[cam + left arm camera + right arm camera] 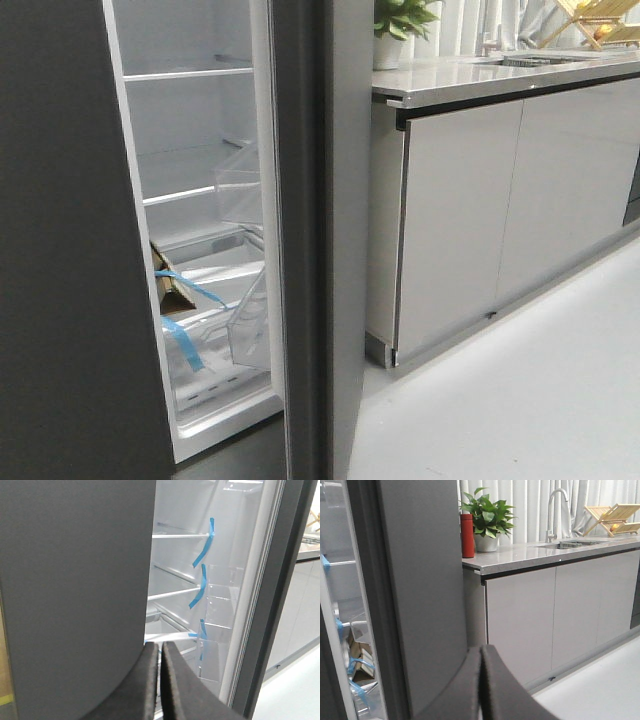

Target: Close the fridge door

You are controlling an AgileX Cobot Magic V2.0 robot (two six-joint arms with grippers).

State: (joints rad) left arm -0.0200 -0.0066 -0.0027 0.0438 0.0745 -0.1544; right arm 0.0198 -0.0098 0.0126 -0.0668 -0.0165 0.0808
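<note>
The fridge door (303, 240) stands open, seen edge-on in the front view: a tall dark grey panel with a thick edge and a white inner lining that carries clear bins (243, 185). The lit fridge interior (190, 130) shows to its left. In the left wrist view my left gripper (159, 644) is shut and empty, facing the interior, with the door (280, 595) off to one side. In the right wrist view my right gripper (481, 647) is shut and empty, close to the door's outer face (425, 580). Neither gripper shows in the front view.
Another dark grey panel (60, 260) fills the left of the front view, close to the left gripper (75, 580). Pale grey cabinets (500, 210) under a counter (480, 75) stand to the right, with a plant (487, 517), a red bottle (467, 535) and a sink tap (552, 510). The floor (530, 390) is pale.
</note>
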